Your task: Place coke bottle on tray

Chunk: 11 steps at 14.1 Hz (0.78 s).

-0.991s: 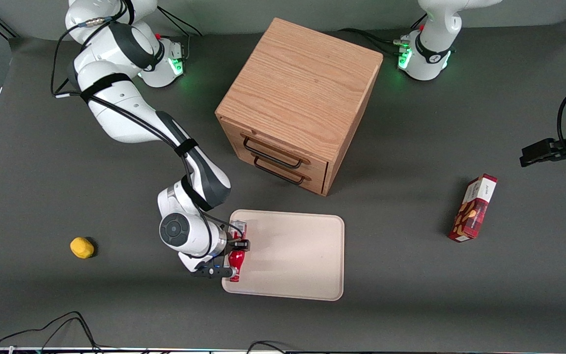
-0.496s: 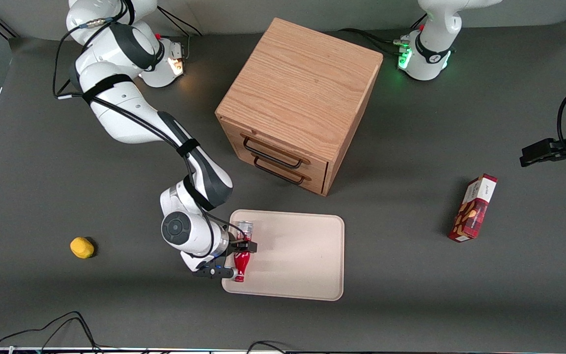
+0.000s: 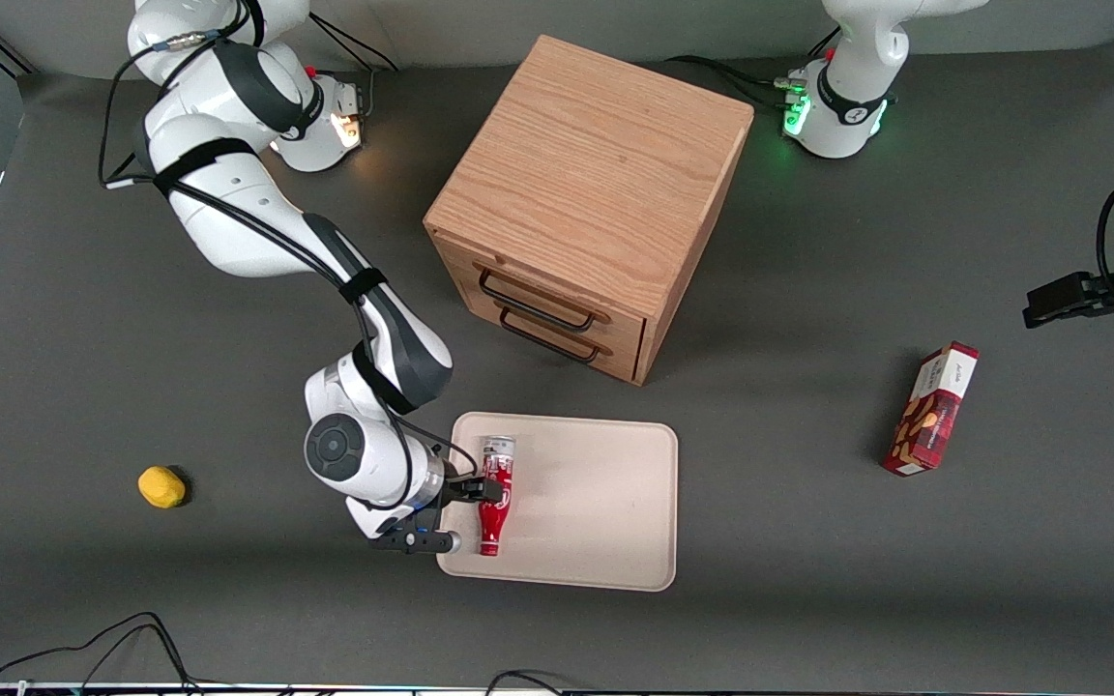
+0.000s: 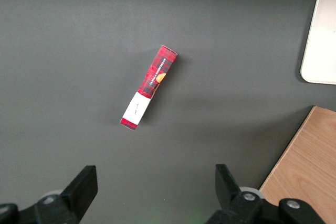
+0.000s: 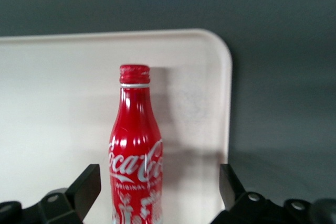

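My hand (image 3: 469, 512) is released; the coke bottle (image 3: 495, 497) lies on the tray (image 3: 596, 503) near its working-arm end. Placement looks done; next I lift clear.

The coke bottle (image 5: 135, 158) carries the white script "Coca-Cola" across its red body, with a smaller white line beneath that seems to read "ORIGINAL". It lies between the spread fingers of the gripper (image 5: 157, 195). The red plaid snack box (image 4: 148, 86) has printing too small to read.
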Each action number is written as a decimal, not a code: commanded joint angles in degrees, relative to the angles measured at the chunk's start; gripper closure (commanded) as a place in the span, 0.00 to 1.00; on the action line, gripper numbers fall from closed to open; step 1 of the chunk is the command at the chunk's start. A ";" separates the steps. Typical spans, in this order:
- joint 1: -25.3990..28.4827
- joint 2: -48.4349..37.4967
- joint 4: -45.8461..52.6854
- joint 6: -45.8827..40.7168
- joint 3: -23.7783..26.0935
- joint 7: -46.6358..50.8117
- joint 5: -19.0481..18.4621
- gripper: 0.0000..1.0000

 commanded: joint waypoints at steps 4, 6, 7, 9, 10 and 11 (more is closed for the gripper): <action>-6.34 -17.55 -10.16 -10.56 -1.66 -3.08 -0.50 0.00; -6.53 -25.01 -15.78 -11.01 -6.21 -4.67 3.07 0.00; -6.53 -29.22 -19.20 -11.10 -9.37 -7.81 7.19 0.00; -6.44 -37.49 -26.15 -12.06 -14.48 -13.88 11.79 0.00; -6.52 -40.92 -28.53 -13.63 -15.72 -14.95 11.80 0.00; -6.53 -43.83 -30.03 -16.34 -16.77 -16.00 11.80 0.00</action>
